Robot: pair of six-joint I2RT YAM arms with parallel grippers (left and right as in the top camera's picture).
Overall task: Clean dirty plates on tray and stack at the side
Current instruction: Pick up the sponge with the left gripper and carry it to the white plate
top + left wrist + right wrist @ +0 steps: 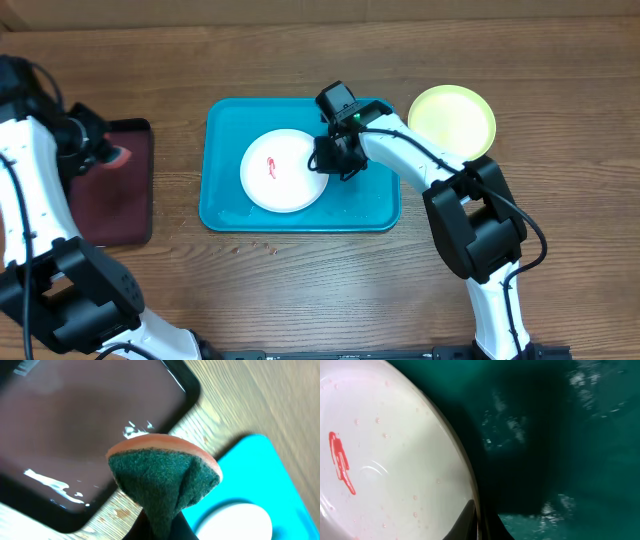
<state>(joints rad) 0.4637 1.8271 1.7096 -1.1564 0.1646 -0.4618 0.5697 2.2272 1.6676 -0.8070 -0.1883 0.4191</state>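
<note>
Teal tray: the teal-blue rectangular plastic tray [372, 205] lies at the middle of the table. It holds one white round plastic plate [290, 188], left of the tray's centre.
White plate: a red smear [271, 167] sits on its left half, and small droplets speckle its face in my right wrist view.
Tray floor: pale wet-looking patches show on the bare teal beside the plate.
Yellow-green plate: the yellow-green round plastic plate [452, 120] rests on the wood just beside the teal tray's far right corner, outside it.
Maroon tray: the dark maroon black-rimmed tray [115, 215] lies well apart at the left, with bright glints on its floor.
Right claw: my right claw [480, 527] is clenched on the white plate's right rim, a finger on either side of the edge.
Left claw: my left claw [160, 527] grasps a green scouring sponge with an orange back [162, 477], folded, above the maroon tray's corner.
Long axes: the teal tray runs left to right in the overhead view; the smear is a short streak running crosswise to it.
Surface: a brown wooden table [300, 60] with the grain running left to right.
</note>
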